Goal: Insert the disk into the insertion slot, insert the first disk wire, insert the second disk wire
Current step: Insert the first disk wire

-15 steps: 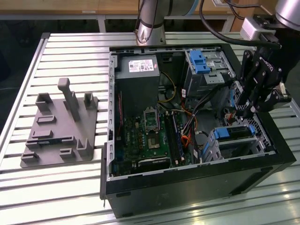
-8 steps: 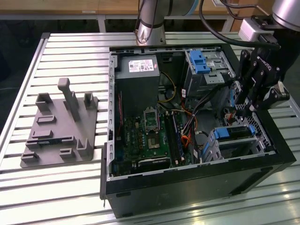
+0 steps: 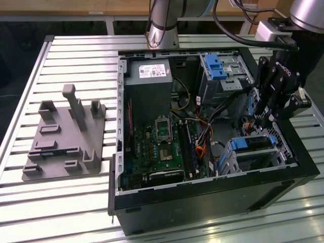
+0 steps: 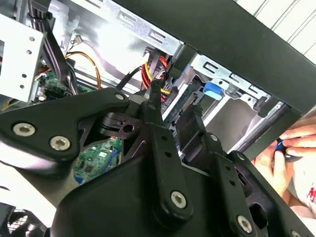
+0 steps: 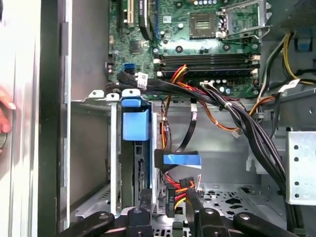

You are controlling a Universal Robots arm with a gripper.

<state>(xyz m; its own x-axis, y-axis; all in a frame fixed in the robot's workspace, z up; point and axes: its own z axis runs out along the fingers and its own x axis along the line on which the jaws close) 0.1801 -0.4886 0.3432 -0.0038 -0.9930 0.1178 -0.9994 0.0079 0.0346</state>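
Slatted metal table; disk seemingly seated in insertion slot, just below fingers.

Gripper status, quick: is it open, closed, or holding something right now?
End effector: partly open and empty, held over the disk in the slot.

1. Grey fixture block sits on the slatted table, exterior view's left of the case.
2. Motherboard lies flat inside the case.
3. Power supply sits beyond it.
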